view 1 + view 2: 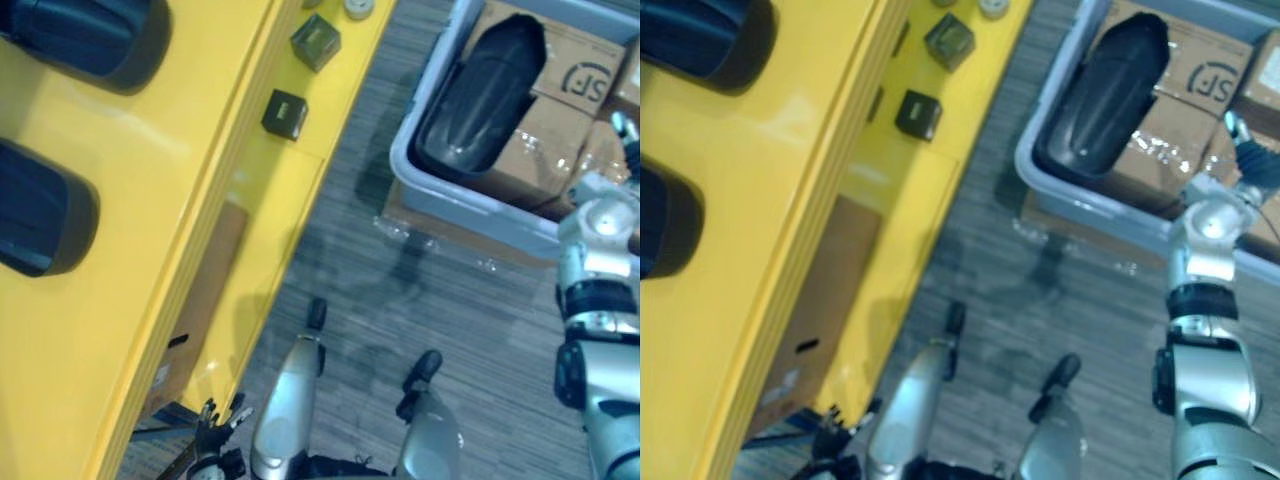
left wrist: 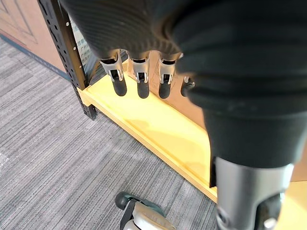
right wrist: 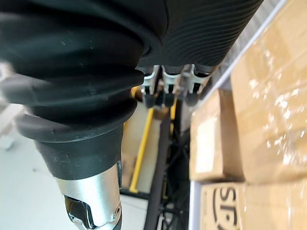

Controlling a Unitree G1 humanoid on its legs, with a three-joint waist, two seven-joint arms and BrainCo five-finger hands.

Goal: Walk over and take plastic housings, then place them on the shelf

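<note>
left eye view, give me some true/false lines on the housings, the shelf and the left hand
1. A black housing lies in the grey bin, on top of cardboard boxes. True.
2. The left hand is holding a housing. False: its fingers hang straight and hold nothing, beside the bottom board of the yellow shelf.
3. Two dark housings sit on the yellow shelf. True.
4. The small dark boxes stand on the carpet. False: they stand on a lower level of the yellow shelf.
</note>
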